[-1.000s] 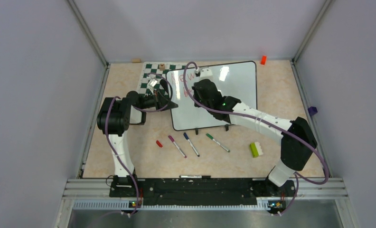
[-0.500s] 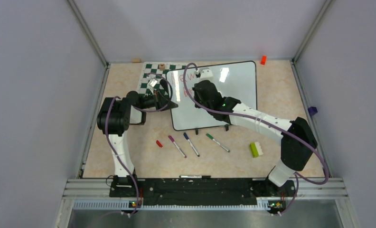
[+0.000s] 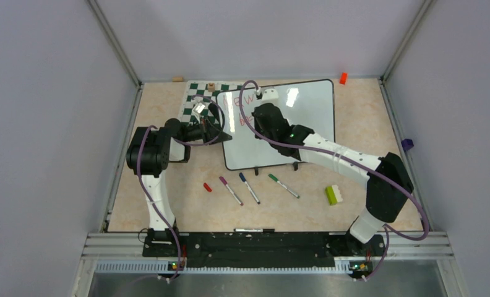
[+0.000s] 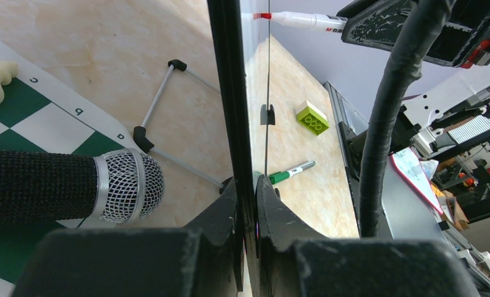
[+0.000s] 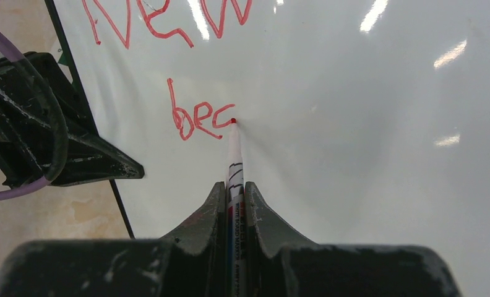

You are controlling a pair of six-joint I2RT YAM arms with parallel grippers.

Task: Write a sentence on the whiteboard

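Note:
The whiteboard [image 3: 304, 117] stands tilted on its feet at the table's middle back; its face fills the right wrist view [image 5: 354, 93]. Red writing [image 5: 196, 117] on it reads "New" and, below, "bec". My right gripper [image 5: 235, 185] is shut on a red whiteboard marker [image 5: 234, 154] whose tip touches the board at the end of the "c". My left gripper [image 4: 247, 185] is shut on the whiteboard's left edge [image 4: 227, 93], seen edge-on. In the top view the left gripper [image 3: 221, 133] is at the board's left side and the right gripper [image 3: 261, 114] is over the writing.
A green-and-white chessboard mat [image 3: 199, 99] lies behind the board's left side. A microphone [image 4: 75, 185] lies on it. Purple [image 3: 231, 190], blue [image 3: 249, 187] and green [image 3: 284, 185] markers, a red cap [image 3: 207, 187] and a green brick [image 3: 333, 195] lie in front.
The right gripper has shifted very slightly with the marker on the board. The left arm has not moved.

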